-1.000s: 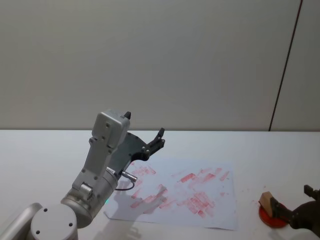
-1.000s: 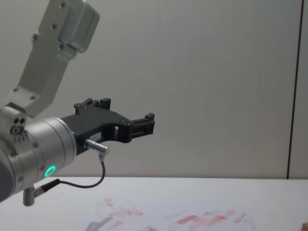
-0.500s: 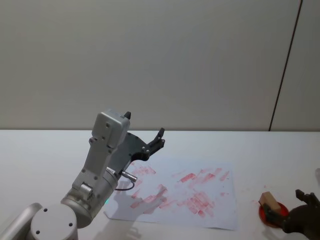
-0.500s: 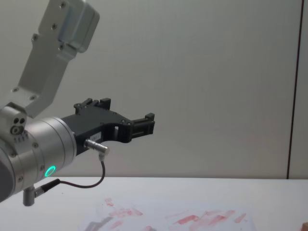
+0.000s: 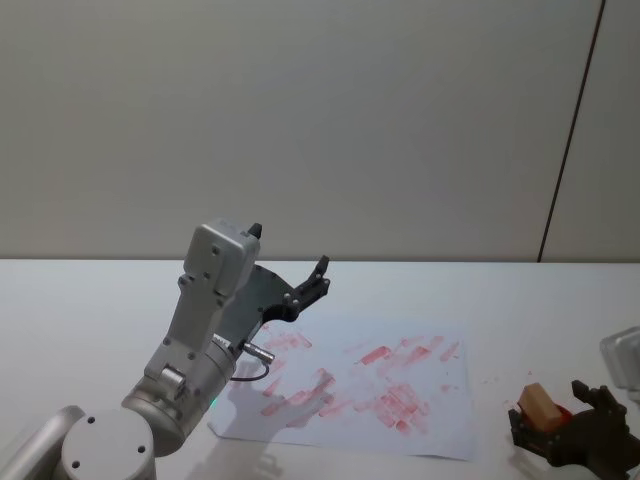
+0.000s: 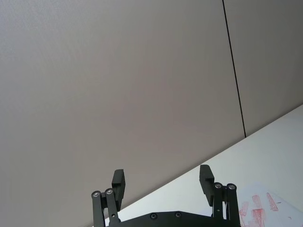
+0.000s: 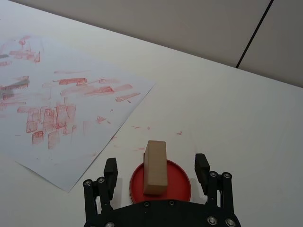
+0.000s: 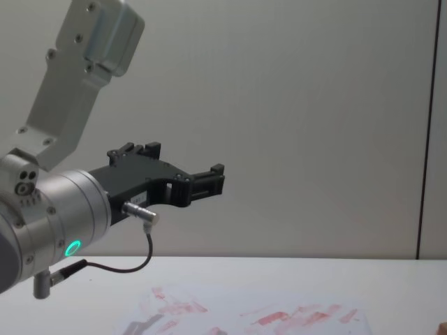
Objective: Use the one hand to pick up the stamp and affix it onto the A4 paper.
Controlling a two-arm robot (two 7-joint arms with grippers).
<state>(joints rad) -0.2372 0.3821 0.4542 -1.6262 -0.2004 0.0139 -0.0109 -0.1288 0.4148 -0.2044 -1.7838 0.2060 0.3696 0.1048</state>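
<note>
While the dark fingered right gripper (image 5: 552, 412) sat at the head view's lower right, jaws spread and flanking the small tan wooden stamp block (image 7: 155, 166) untouched, a clean grasp probably wanted centring, then squeezing its flat sides (it stood on a round red ink pad (image 7: 179, 183)). Half a second earlier the gripper sat nearer the right edge, the pad more exposed. The red-smeared white A4 paper (image 5: 450, 412) lay nearby; the black left gripper (image 6: 162, 176) hung raised, jaws spread.

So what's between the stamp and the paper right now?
Only bare table with a few red specks separates the stamp, standing on its red pad, from the paper, per the right wrist view. The open right pincer straddles the stamp.
</note>
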